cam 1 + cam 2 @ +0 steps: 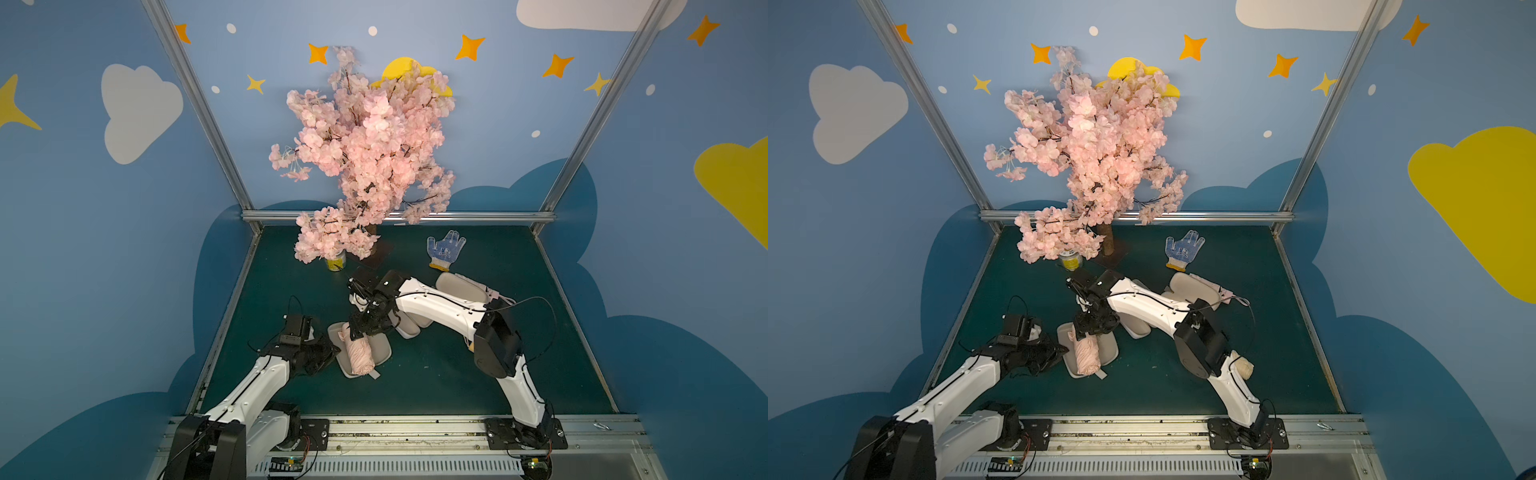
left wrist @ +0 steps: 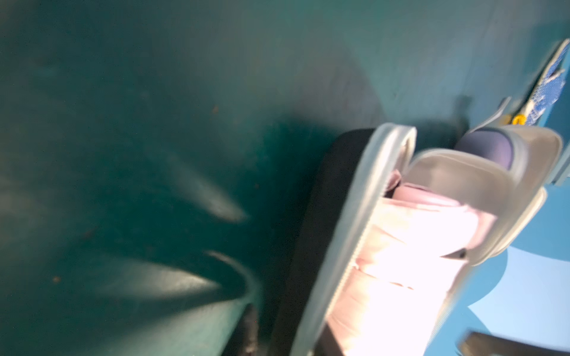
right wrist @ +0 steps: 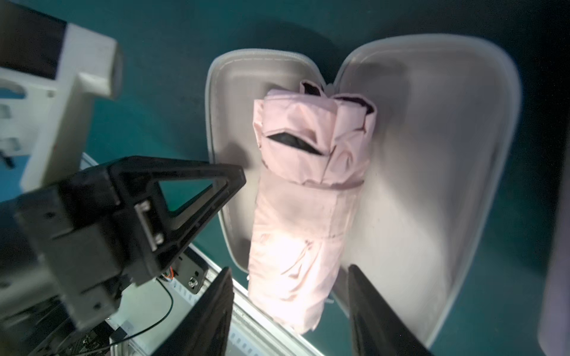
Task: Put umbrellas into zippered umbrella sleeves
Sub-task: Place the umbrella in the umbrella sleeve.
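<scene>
— How far had you got?
— One pink umbrella (image 1: 359, 353) lay inside the open light grey case (image 1: 384, 349), lower centre, unzipped. Your right gripper (image 3: 288, 277) hung open above it. Your left gripper (image 1: 321, 356) was partly open; I couldn't tell whether it was moving. The cream umbrella (image 1: 1241, 368) lay loose, lower right.

Left wrist view: blurred; left gripper (image 1: 332, 352) jaws partly open. The right arm (image 1: 436, 309) hides most of the middle case (image 1: 409, 330) and part of the cream umbrella (image 1: 1243, 365). The picture edge cuts off the right gripper (image 3: 289, 270) fingers (image 3: 212, 314).
</scene>
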Tool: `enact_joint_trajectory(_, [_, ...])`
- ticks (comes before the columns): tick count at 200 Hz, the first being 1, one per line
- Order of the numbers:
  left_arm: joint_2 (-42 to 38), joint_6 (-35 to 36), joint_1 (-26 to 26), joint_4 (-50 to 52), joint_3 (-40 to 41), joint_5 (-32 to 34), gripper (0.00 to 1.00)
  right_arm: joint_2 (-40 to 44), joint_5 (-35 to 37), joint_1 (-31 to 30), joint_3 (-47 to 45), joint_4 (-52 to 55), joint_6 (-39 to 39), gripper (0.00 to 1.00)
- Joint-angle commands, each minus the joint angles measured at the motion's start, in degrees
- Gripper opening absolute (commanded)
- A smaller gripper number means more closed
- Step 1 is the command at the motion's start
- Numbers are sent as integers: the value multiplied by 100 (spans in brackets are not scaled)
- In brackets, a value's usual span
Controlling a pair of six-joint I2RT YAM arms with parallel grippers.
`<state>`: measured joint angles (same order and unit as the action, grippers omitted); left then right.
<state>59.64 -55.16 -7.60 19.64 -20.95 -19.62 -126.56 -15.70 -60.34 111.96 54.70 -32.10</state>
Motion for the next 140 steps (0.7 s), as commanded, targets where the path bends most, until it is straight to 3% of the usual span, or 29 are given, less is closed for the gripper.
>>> enact_joint_trajectory(1, [153, 133, 29, -38, 91, 39, 21, -322, -59, -31, 183, 374, 282, 53])
enact_joint_trajectory(44, [499, 180, 29, -566, 200, -287, 9, -443, -310, -18, 84, 186, 280, 34])
enact_joint_trajectory(90, [829, 332, -40, -1009, -55, -522, 9, -483, -1022, 72, -385, -671, 98, 17])
enact_joint_trajectory(113, [898, 479, -31, -1004, -153, -460, 9, -507, -1492, 160, -649, -1200, -45, 15])
enact_joint_trajectory(140, [720, 627, 104, -200, -433, -257, 16, -709, -1214, 270, -667, -973, -20, 15])
